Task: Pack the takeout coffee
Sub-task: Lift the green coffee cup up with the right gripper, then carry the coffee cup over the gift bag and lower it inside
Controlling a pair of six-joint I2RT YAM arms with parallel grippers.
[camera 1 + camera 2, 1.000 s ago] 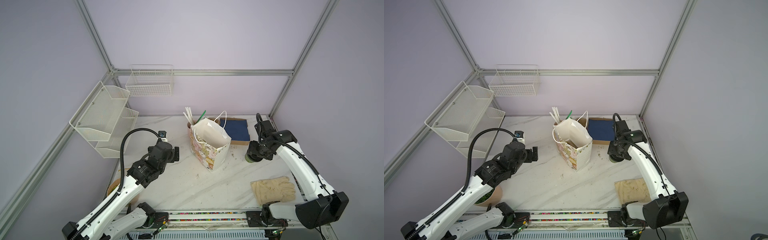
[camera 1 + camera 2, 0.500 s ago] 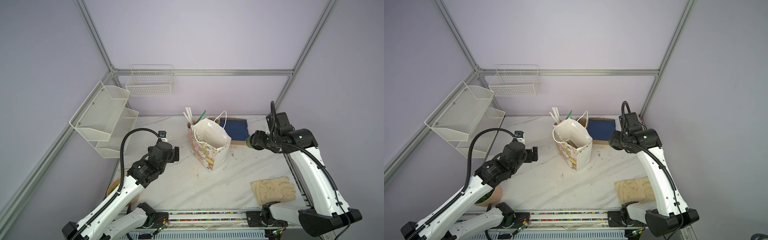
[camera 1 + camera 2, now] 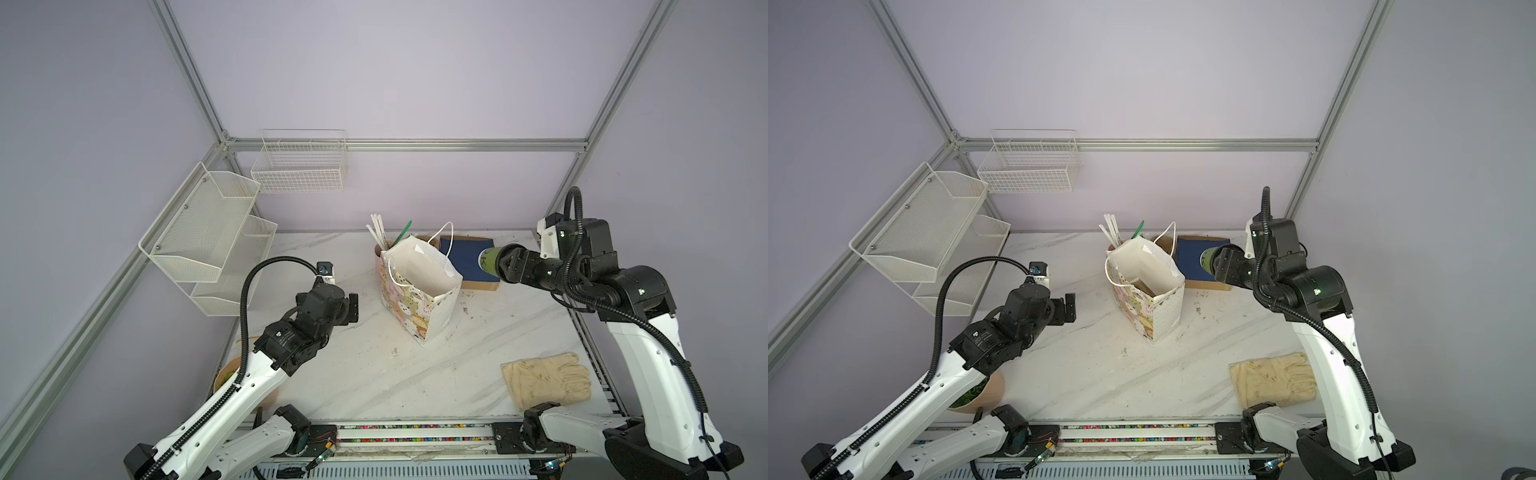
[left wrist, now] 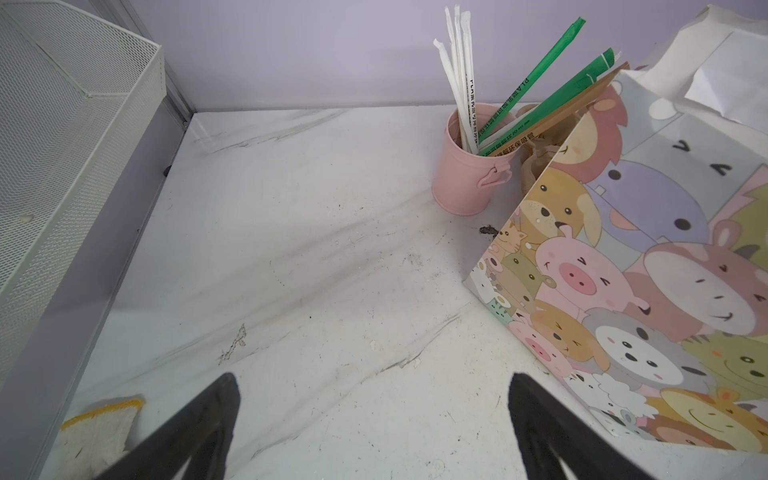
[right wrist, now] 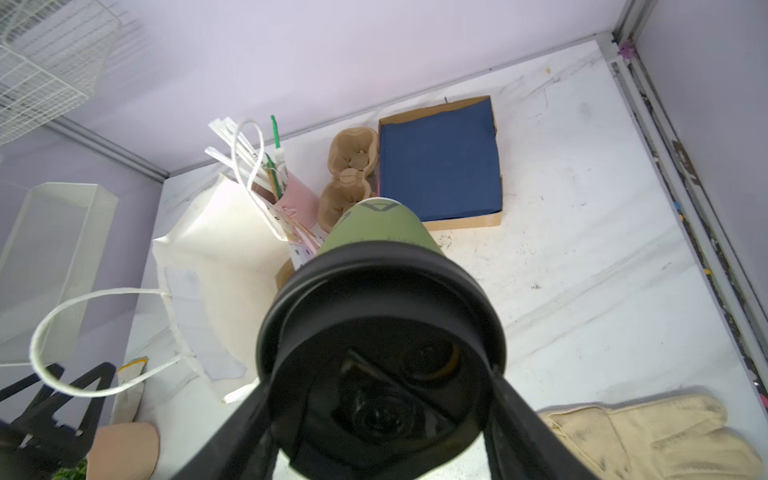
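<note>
Olive-green paper with a black lid: the takeout coffee is off the desk, in the air toward the back right corner. It is tipped onto its side, with the white-rimmed base pointing at the paper bag and the lid turned back toward the wrist. The right claw grips it, and in the right wrist view its black fingers press on either side of the lid end. In both top views the cup overlaps the near right part of the blue pad, just to the right of the bag's open mouth. It probably hangs above the pad's edge, but its height is hard to judge from overhead.

The blue pad lies in a shallow cardboard tray against the back edge. Beside it stand a tan pulp cup tray and a pink mug that holds white and green straws. The bag is printed with cartoon animals and white inside. It stands upright and open near the middle of the desk, in front of the mug, with its cord handles loose.

A pale, soiled glove lies flat near the front right corner. The left claw hovers over the left half of the desk, facing the bag, its jaws spread wide and empty. A tan bowl with something green inside sits at the front left corner, partly under that arm. White mesh shelves and a wire basket hang on the walls beyond the back left corner.
</note>
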